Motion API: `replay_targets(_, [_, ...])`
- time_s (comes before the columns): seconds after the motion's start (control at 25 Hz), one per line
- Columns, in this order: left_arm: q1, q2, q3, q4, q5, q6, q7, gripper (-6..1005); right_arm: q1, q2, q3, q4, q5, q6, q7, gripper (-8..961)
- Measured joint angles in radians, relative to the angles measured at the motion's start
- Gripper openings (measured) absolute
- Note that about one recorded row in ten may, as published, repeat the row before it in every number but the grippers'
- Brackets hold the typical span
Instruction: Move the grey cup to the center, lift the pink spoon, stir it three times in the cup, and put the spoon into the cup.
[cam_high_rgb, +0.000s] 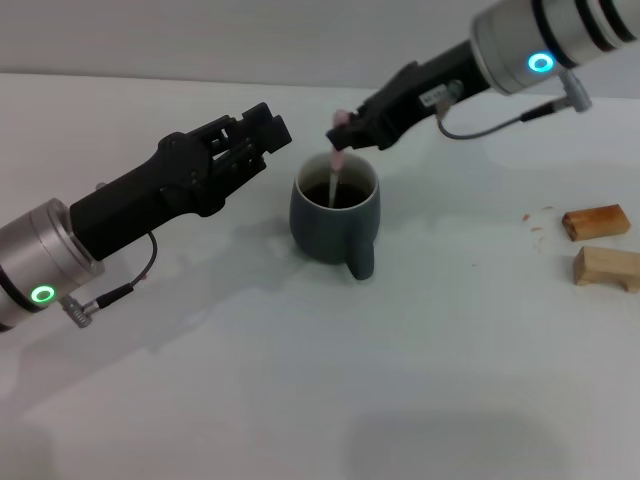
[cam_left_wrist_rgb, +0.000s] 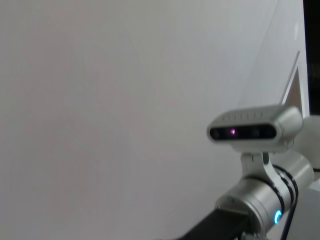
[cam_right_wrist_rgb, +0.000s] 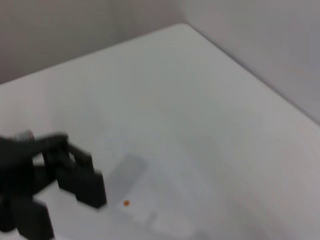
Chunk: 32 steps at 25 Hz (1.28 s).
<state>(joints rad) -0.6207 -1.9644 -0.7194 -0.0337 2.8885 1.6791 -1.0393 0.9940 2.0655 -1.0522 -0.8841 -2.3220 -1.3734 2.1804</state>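
Right end effector above the far rim of the grey cup, clamped on the top of the pink spoon, which stands near upright with its lower end in the dark liquid. Cup sits mid-desk, handle facing the robot. Left end effector just left of the cup, not touching it, fingers apart. Two wooden blocks lie well off to the right.
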Motion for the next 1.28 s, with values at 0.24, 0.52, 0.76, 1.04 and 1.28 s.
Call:
replay_targets(0.24, [-0.008, -0.001, 0.0, 0.0, 0.0, 0.001, -0.009, 346, -0.094, 0.0, 0.016, -0.07, 0.001, 0.012, 0.009, 90])
replay_targets(0.52, [-0.01, -0.003, 0.0, -0.002, 0.0, 0.002, -0.013, 346, -0.113, -0.006, 0.062, -0.093, 0.004, 0.038, 0.007, 91])
replay_targets(0.76, [-0.005, -0.004, -0.004, -0.003, 0.0, 0.016, -0.017, 346, -0.118, -0.006, 0.065, -0.087, 0.003, 0.055, 0.005, 126])
replay_targets(1.04, [-0.003, -0.004, -0.005, -0.003, -0.002, 0.026, -0.029, 346, -0.151, -0.001, 0.066, -0.114, 0.006, 0.056, 0.002, 295])
replay_targets(1.28, [0.003, -0.001, -0.014, -0.003, -0.006, 0.064, -0.035, 346, -0.246, 0.005, 0.066, -0.213, 0.044, 0.075, -0.008, 393])
